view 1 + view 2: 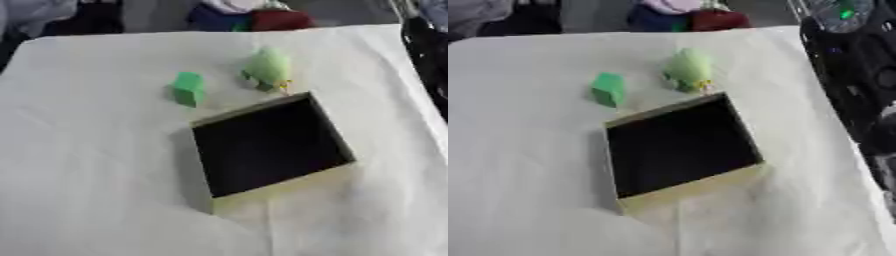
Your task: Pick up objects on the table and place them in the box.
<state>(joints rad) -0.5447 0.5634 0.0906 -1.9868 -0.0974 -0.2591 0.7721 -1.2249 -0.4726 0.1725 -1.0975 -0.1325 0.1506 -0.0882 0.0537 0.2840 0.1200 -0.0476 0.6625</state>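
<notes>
**A:** Nearest the camera, what sits on the counter (87, 200)?

**B:** Only bare white cloth, then the box (278, 186), open at the top, dark inside, with a pale front wall. It lies turned a little askew. I cannot make out anything inside it.

**A:** And the things to be picked up?

**B:** Both lie beyond the box's far edge. A green block (188, 88) stands just past the far-left corner, apart from the wall. To its right a pale green rounded toy (269, 69) sits close to the far rim, with a small yellowish bit at its near end almost at the box edge.

**A:** Where is the robot hand?

**B:** Neither robot hand shows in either view, so I cannot say whether they are open, closed or holding anything. On the right edge of the right eye view there is a dark mass (855, 75), possibly part of the robot's right arm, but no fingers are visible.

**A:** So how should the step be done well?

**B:** My judgement: both things still lie outside the box, so the first pick is due. The block looks the easier start, since its flat sides suit a pinch from above. Come down over it, clear of the box rim, lift well above the wall, and release over the dark middle. The rounded toy may roll, so approach it squarely.
</notes>
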